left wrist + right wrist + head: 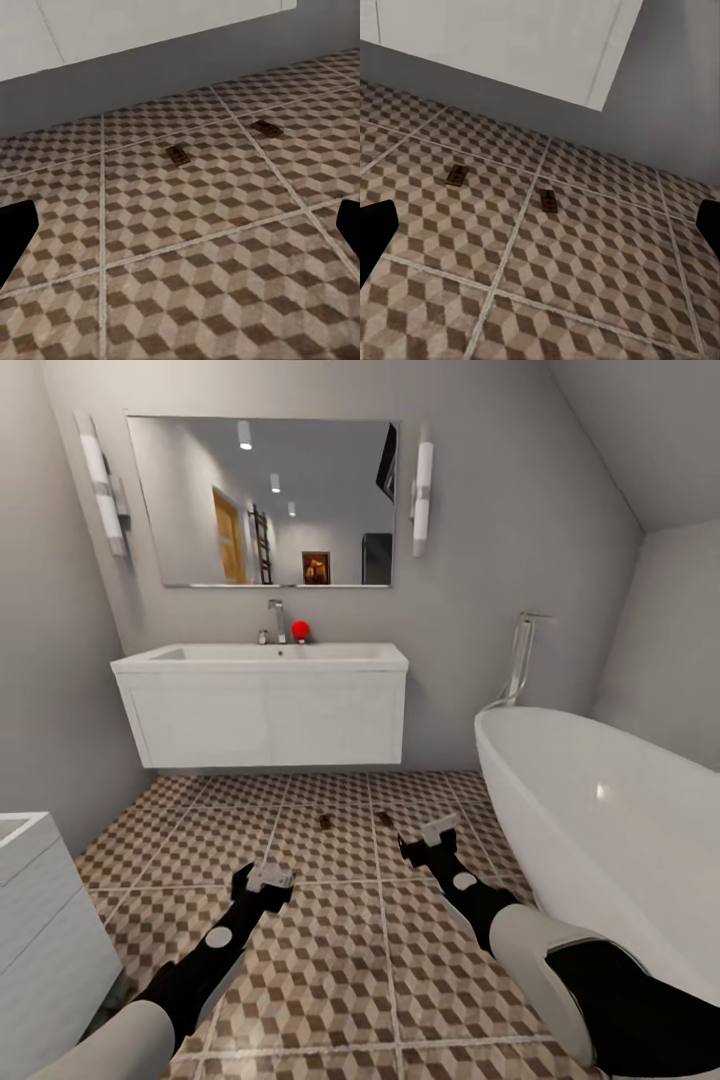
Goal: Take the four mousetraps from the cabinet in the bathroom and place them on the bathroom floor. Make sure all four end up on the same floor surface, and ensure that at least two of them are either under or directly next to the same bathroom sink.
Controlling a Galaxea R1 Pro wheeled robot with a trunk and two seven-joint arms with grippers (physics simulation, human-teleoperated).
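I see two mousetraps lying flat on the bathroom floor (330, 920), out in front of the bathroom sink (262, 656): the left mousetrap (326, 821) and the right mousetrap (384, 819), near each other but apart. My left tool (268, 877) hangs low over the tiles with its fingers spread and holding nothing. My right tool (432, 834) does likewise, just right of the traps. A red ball (300, 629) rests by the tap. The bathtub (600, 830) stands at right.
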